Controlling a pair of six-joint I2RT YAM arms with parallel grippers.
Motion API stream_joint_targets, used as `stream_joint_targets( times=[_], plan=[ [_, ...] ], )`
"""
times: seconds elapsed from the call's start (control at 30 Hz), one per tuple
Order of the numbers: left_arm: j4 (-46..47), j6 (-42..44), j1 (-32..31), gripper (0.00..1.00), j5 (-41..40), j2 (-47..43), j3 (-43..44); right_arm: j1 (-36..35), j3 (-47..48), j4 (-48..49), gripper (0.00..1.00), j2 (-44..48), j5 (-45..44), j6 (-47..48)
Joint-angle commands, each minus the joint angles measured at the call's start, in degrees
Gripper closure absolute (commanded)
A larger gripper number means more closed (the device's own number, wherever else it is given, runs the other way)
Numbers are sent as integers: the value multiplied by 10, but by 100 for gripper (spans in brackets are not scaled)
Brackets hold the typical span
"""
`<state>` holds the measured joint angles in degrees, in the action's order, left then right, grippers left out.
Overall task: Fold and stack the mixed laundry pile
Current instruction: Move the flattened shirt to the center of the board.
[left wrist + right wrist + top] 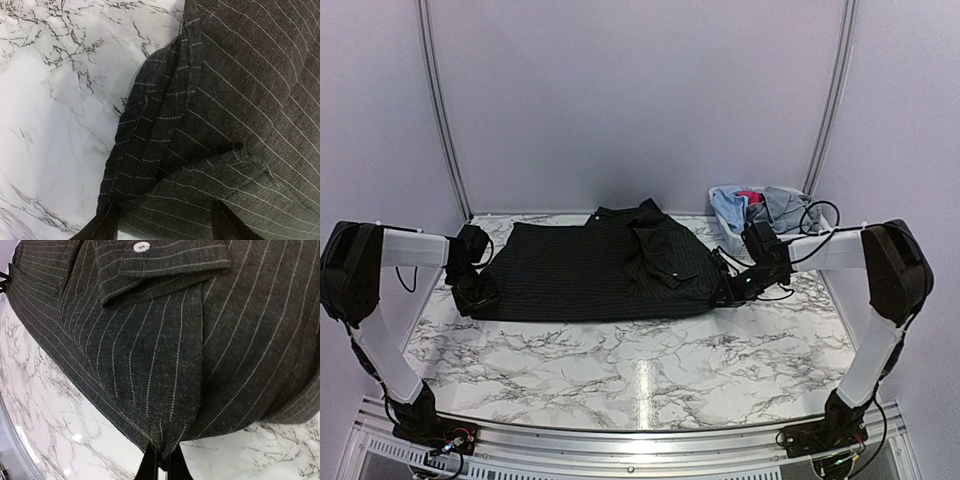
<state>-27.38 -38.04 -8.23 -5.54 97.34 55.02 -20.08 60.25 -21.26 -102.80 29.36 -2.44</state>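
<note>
**Shirt Spread on Table, Both Hands at Its Side Edges**

The shirt [585, 272], black with pinstripes, lay flat across the rear half of the marble table [640, 375]. Its collar end pointed toward the right hand, and a folded sleeve lay over its right half.

Left hand [162, 227]: positioned at the shirt's left edge. The fingers [100, 227] stood apart, one over bare table beside the hem and the other over the cloth, with a raised fold of fabric between them. No closed grip was visible.

Right hand [160, 462]: positioned at the shirt's right edge. The fingers were pressed together on the edge, pinching a narrow tuck of cloth. A cuff with a white button [141, 246] lay just beyond the pinch.

Surroundings: a pale basket [723, 238] stood at the rear right corner, just behind the right hand. It held a blue piece [728, 207], a pink piece [750, 196] and a grey piece [783, 207]. A black cable [817, 213] looped from the right arm in front of the grey piece. The basket stood near the shirt's right edge; whether they touched could not be told.
</note>
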Motion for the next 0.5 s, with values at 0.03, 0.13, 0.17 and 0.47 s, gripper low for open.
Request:
stream_joint_targets(
  times=[0.03, 0.13, 0.17, 0.47],
  plan=[
    [-21, 19, 9, 36, -39, 11, -19, 11, 6, -94, 100, 48, -55, -10],
    [-25, 25, 13, 39, -46, 5, -28, 28, -12, -117, 100, 63, -60, -10],
    [-27, 28, 14, 41, -42, 4, -30, 29, -16, -123, 100, 65, -52, -8],
    [-62, 15, 14, 44, 13, -75, -81, 13, -89, -160, 100, 89, -1, -11]
  ],
)
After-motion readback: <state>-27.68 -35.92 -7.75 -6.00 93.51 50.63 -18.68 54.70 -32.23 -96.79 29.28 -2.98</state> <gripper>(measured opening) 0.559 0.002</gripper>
